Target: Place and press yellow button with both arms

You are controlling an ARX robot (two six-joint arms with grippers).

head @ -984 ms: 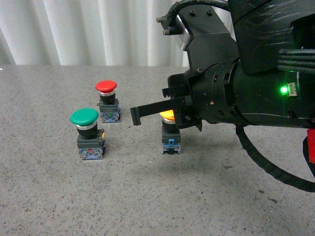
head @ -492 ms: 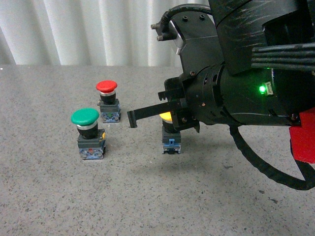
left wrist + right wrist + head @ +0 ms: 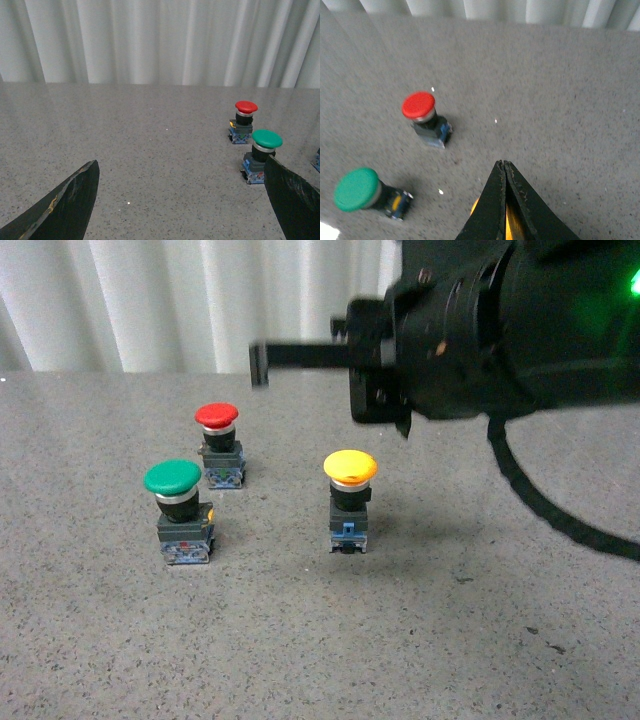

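The yellow button (image 3: 350, 467) stands upright on the grey table (image 3: 420, 640), near the middle, with its cap uncovered. My right arm (image 3: 520, 330) hovers above and behind it. The right gripper (image 3: 258, 362) is shut on nothing and points left, well clear of the cap. In the right wrist view the shut right gripper (image 3: 502, 163) hides most of the yellow button (image 3: 475, 206); only slivers of yellow show past the fingers. My left gripper (image 3: 181, 161) is open over bare table, with nothing between its fingers, and stays out of the front view.
A green-capped button (image 3: 172, 478) stands left of the yellow one, with a red-capped button (image 3: 216, 417) behind it. From the left wrist, the green-capped button (image 3: 266, 139) sits just beyond one finger (image 3: 292, 200). White curtains (image 3: 180, 300) close off the far edge.
My right arm has risen from the yellow button's cap, where its shut finger rested a second ago. The cap now shows in full; the button has not shifted.
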